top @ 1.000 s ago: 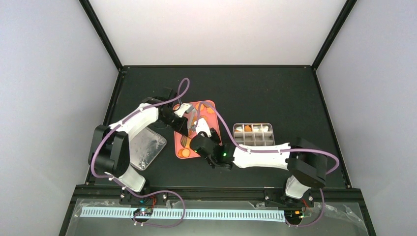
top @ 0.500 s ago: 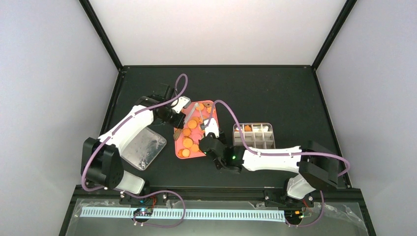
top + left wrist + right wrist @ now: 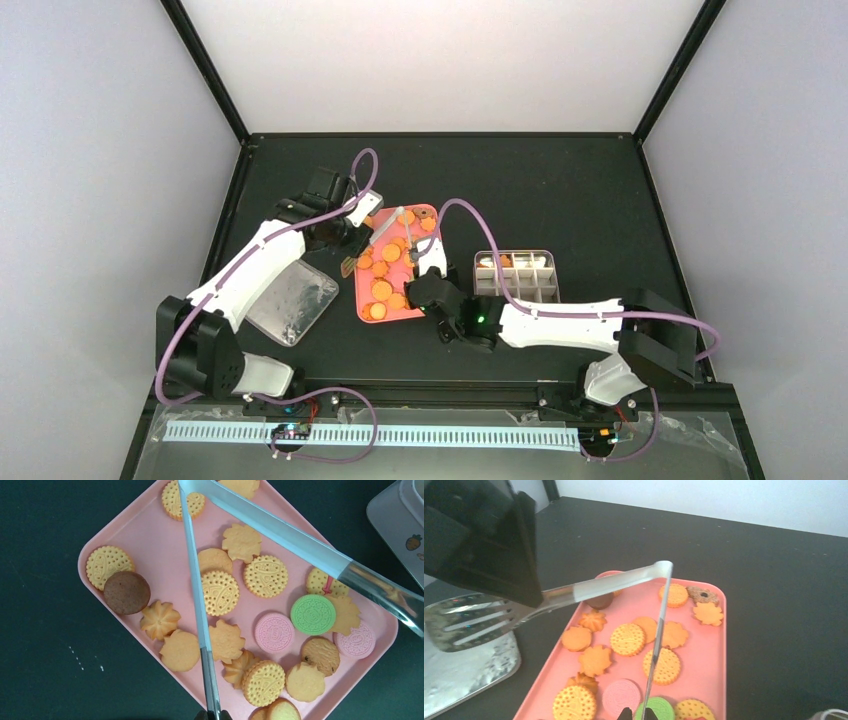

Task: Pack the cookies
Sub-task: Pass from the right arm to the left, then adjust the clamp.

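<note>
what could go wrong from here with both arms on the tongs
The left gripper and right gripper each clamp one leg of the tongs, spread wide; if they move out of step, a leg may slip free. The tongs sit over the cookies on the pink tray; a dropped leg might scatter them.

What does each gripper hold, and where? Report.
Both grip the metal tongs, one arm each: the left gripper just behind the slotted tip, the right gripper on the other arm.

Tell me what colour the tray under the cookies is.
Pink. The tray shows best in the left wrist view.
</note>
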`<state>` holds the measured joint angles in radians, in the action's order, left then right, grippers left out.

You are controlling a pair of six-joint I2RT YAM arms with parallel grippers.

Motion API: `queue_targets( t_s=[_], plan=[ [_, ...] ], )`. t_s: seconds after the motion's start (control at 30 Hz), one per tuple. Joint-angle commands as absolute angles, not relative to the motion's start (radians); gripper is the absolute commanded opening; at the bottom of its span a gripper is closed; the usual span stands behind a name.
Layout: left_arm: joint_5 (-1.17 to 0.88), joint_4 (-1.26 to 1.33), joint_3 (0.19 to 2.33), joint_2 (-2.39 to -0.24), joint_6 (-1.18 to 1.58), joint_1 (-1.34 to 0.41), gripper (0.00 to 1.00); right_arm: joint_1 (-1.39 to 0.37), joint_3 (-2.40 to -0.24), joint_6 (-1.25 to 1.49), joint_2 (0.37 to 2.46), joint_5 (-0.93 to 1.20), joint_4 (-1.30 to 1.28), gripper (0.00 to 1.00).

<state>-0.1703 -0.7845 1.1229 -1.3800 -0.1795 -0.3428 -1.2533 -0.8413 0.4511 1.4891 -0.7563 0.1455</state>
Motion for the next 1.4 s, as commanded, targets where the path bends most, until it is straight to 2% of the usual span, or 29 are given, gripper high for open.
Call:
queue_targets(
  t_s=[0.0,0.1,0.2,0.37,0.6,0.83,0.97,1.07,1.37],
  plan=[
    [-0.074,-0.666,1.108,-1.361,-0.220,-0.324,0.02,-1.257,-0.906,0.392,1.471,-0.629,0.059,0.06],
    [-0.080,-0.660,1.097,-1.368,-0.218,-0.324,0.02,-1.258,-0.949,0.362,1.461,-0.491,0.077,0.17],
    [-0.111,-0.652,1.093,-1.349,-0.239,-0.324,0.02,-1.258,-0.938,0.335,1.425,-0.331,0.139,0.33],
    [-0.182,-0.645,1.096,-1.292,-0.293,-0.324,0.02,-1.236,-0.922,0.353,1.363,-0.241,0.150,0.44],
    [-0.224,-0.660,1.144,-1.215,-0.355,-0.324,0.02,-1.099,-0.783,0.514,1.214,-0.035,0.284,0.55],
    [-0.267,-0.630,1.163,-1.138,-0.378,-0.325,0.02,-1.013,-0.685,0.636,1.139,0.052,0.351,0.64],
    [-0.332,-0.570,1.150,-1.042,-0.391,-0.326,0.01,-0.972,-0.662,0.698,1.138,0.134,0.390,0.76],
    [-0.391,-0.525,1.144,-0.961,-0.395,-0.327,0.01,-0.936,-0.634,0.769,1.149,0.201,0.476,0.81],
    [-0.528,-0.468,1.033,-0.771,-0.384,-0.334,0.01,-0.878,-0.648,0.880,1.210,0.322,0.711,0.87]
  ],
)
